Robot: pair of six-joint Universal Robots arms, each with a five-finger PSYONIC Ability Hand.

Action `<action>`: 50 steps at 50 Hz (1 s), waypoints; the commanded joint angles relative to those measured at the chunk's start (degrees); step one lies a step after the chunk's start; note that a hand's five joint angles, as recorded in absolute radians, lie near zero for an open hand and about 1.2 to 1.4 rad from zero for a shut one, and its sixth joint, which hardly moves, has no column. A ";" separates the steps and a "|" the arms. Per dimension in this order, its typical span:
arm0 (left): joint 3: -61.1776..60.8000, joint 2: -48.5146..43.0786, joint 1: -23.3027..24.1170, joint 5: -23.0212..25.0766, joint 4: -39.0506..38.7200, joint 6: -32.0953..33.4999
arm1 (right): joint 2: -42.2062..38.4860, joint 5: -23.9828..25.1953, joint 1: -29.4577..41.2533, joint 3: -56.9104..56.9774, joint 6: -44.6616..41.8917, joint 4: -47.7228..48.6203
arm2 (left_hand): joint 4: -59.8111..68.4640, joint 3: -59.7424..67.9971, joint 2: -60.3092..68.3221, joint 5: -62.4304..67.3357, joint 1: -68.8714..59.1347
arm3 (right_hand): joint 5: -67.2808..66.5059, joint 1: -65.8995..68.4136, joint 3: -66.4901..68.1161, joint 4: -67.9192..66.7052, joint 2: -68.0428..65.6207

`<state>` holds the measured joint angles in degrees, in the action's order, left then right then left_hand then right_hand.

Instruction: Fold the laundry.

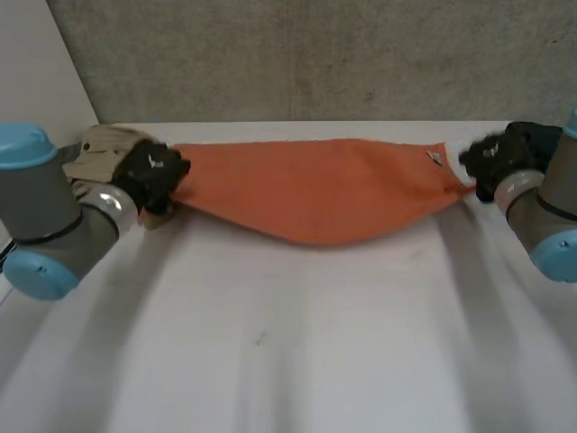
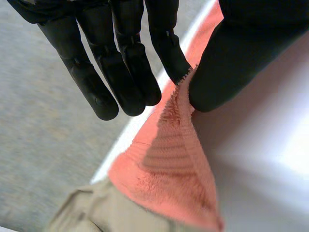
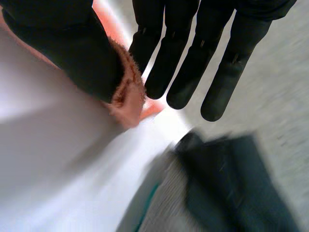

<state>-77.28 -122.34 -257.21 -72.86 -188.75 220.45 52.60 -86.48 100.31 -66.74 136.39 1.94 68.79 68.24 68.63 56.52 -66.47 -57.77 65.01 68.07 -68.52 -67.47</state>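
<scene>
Left hand [image 1: 151,173]: thumb and finger pinched on the left corner of the orange cloth [image 1: 315,194]; right hand [image 1: 494,161]: pinched likewise on its right corner. Cloth stretched between them along the far side of the white desk [image 1: 297,343], middle sagging; small label [image 1: 435,158] near the right corner, writing illegible. Beige garment [image 1: 104,149] lies beside the left hand.

cloth [image 1: 315,194] plain orange. table [image 1: 288,361] white. left hand [image 1: 155,171] and right hand [image 1: 494,161] black. garment [image 1: 104,149] at far left beige. fabric [image 3: 231,188] at far right dark, near black. far wall [image 1: 315,54] mottled grey. arms [image 1: 45,212] grey with light-blue caps.
</scene>
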 commanded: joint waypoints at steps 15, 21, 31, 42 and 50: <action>-14.14 17.84 -4.18 2.37 44.44 29.78 | 23.07 2.89 -12.33 -25.46 -31.10 -24.71 | 11.21 11.76 11.37 13.48 -13.53 | -12.23 14.99 11.93 -11.48 -12.53; -4.14 13.29 0.39 1.32 36.46 20.92 | 16.24 3.96 -10.24 -19.50 -24.36 -19.89 | 11.21 11.76 11.37 13.48 -13.53 | -12.23 14.99 11.93 -11.48 -12.53; 15.21 -2.71 6.63 -5.36 23.88 14.04 | 7.61 -1.14 -6.54 -10.34 -13.09 -7.75 | 11.21 11.76 11.37 13.48 -13.53 | -12.23 14.99 11.93 -11.48 -12.53; 37.71 -21.61 10.33 -13.18 22.46 12.55 | -1.53 -7.47 -2.58 -2.08 -10.44 5.17 | 11.21 11.76 11.37 13.48 -13.53 | -12.23 14.99 11.93 -11.48 -12.53; 48.27 -27.34 11.30 -18.72 23.17 11.76 | -7.60 -11.08 -1.53 3.54 -10.53 7.46 | 11.21 11.76 11.37 13.48 -13.53 | -12.23 14.99 11.93 -11.48 -12.53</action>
<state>-35.39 -146.65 -246.47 -88.22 -166.09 232.77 49.00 -95.51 98.29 -66.94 126.10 8.17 68.79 68.25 68.63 57.01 -66.47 -58.16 65.03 68.07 -68.52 -67.47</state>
